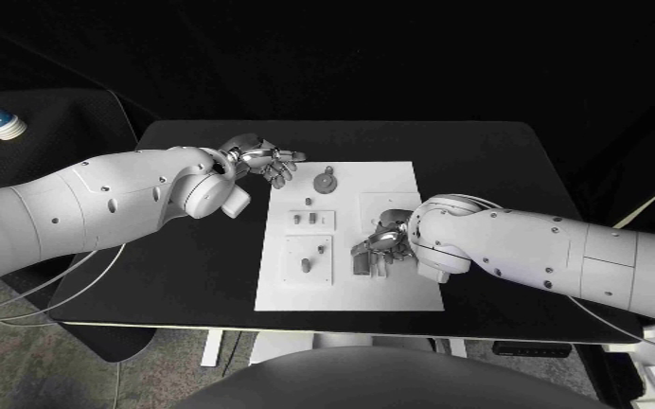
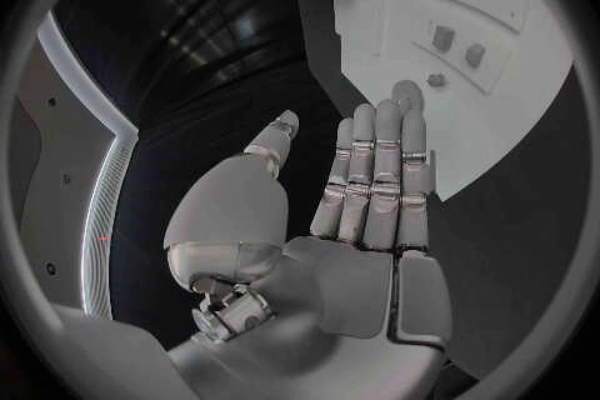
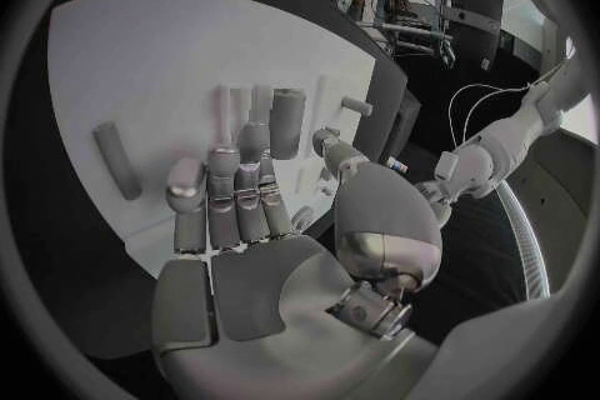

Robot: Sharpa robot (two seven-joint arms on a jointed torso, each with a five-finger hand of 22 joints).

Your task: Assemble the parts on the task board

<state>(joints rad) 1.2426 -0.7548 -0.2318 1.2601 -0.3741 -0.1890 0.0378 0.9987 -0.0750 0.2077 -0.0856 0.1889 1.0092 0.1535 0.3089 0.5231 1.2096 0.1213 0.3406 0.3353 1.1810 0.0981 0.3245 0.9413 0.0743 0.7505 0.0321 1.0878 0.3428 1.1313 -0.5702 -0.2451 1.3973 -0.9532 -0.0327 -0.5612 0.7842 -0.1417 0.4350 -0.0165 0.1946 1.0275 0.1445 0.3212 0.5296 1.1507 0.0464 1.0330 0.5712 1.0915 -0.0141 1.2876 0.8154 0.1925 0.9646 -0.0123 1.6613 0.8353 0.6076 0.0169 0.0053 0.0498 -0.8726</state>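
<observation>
Left hand (image 1: 262, 162): I'm hovering open, holding nothing, beside the board's (image 1: 396, 291) far corner.
Right hand (image 1: 380, 245): I'm reaching over the board, fingers loosely spread, nothing gripped.
Parts (image 1: 311, 219): lying loose under and ahead of my right fingers.
Progress: I'm judging assembly barely begun.

In the head view the silver right hand (image 1: 382, 243) covers part of the flat white task board (image 1: 396, 177), so whatever lies beneath its fingers is hidden. The small grey parts (image 1: 311, 218) include cylinders and a round disc.
</observation>
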